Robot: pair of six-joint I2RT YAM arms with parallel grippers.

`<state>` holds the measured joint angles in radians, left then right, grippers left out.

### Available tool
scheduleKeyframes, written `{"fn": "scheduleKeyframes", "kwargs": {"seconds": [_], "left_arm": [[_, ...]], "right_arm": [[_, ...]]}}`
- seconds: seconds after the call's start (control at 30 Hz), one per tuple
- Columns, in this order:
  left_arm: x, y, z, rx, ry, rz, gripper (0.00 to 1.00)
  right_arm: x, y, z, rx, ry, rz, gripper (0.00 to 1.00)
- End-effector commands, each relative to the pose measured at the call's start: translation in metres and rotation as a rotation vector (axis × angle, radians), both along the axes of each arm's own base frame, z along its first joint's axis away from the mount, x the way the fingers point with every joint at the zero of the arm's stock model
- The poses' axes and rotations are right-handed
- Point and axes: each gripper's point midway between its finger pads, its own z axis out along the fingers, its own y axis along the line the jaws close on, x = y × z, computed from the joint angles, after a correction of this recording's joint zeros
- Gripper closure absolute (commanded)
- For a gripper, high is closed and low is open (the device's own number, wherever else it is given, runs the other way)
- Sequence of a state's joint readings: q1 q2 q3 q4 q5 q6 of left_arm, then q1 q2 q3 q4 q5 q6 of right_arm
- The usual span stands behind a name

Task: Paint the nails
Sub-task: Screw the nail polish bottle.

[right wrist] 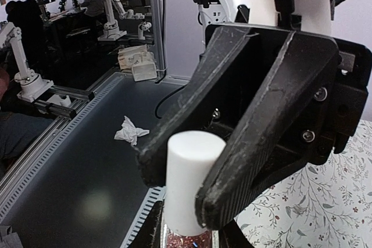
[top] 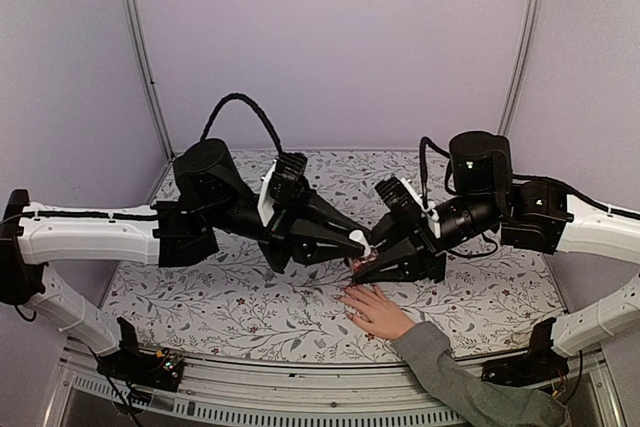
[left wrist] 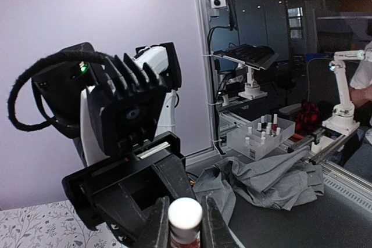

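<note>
A nail polish bottle with a white cap (right wrist: 192,178) and red glittery glass (right wrist: 187,241) is held between both grippers above the table. My left gripper (top: 357,241) is shut on the cap (left wrist: 185,213), its fingers (left wrist: 152,227) pressing on either side. My right gripper (top: 374,261) is shut on the glass body just below; only the tips of its fingers (right wrist: 152,230) show at the frame's bottom edge. A light-skinned hand (top: 377,311) in a grey sleeve (top: 455,382) lies flat just below the grippers. Its nails are too small to make out.
A floral cloth (top: 240,307) covers the table. Off the table lie a crumpled grey garment (left wrist: 273,175), a clear box of polish bottles (left wrist: 260,136) and a crumpled tissue (right wrist: 131,130). Both arms crowd the middle of the table.
</note>
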<state>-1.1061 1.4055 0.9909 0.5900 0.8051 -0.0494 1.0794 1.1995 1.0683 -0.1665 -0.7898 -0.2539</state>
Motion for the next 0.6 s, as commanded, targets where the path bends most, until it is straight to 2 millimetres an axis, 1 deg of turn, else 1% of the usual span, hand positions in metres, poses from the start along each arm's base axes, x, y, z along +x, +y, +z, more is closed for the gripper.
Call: {"fn": "scheduleKeyframes", "kwargs": {"seconds": [0.0, 0.13, 0.23, 0.27, 0.4, 0.57], "left_arm": [[-0.01, -0.005, -0.099, 0.334, 0.139, -0.13, 1.0], [-0.011, -0.007, -0.102, 0.358, 0.119, -0.164, 1.0], [-0.01, -0.006, -0.098, 0.354, 0.109, -0.164, 1.0], [-0.009, -0.006, -0.096, 0.347, 0.104, -0.156, 1.0], [-0.003, -0.001, -0.085, 0.299, 0.09, -0.101, 0.92], [0.005, 0.006, -0.071, 0.253, 0.073, -0.014, 0.89]], "right_arm": [[-0.038, -0.015, 0.082, 0.306, -0.151, 0.222, 1.0], [-0.045, -0.015, 0.08, 0.298, -0.131, 0.283, 1.0], [-0.045, -0.012, 0.078, 0.287, -0.12, 0.292, 1.0], [-0.044, -0.012, 0.077, 0.287, -0.123, 0.283, 1.0], [-0.039, -0.012, 0.078, 0.291, -0.137, 0.237, 1.0], [-0.034, -0.01, 0.075, 0.285, -0.141, 0.194, 1.0]]}}
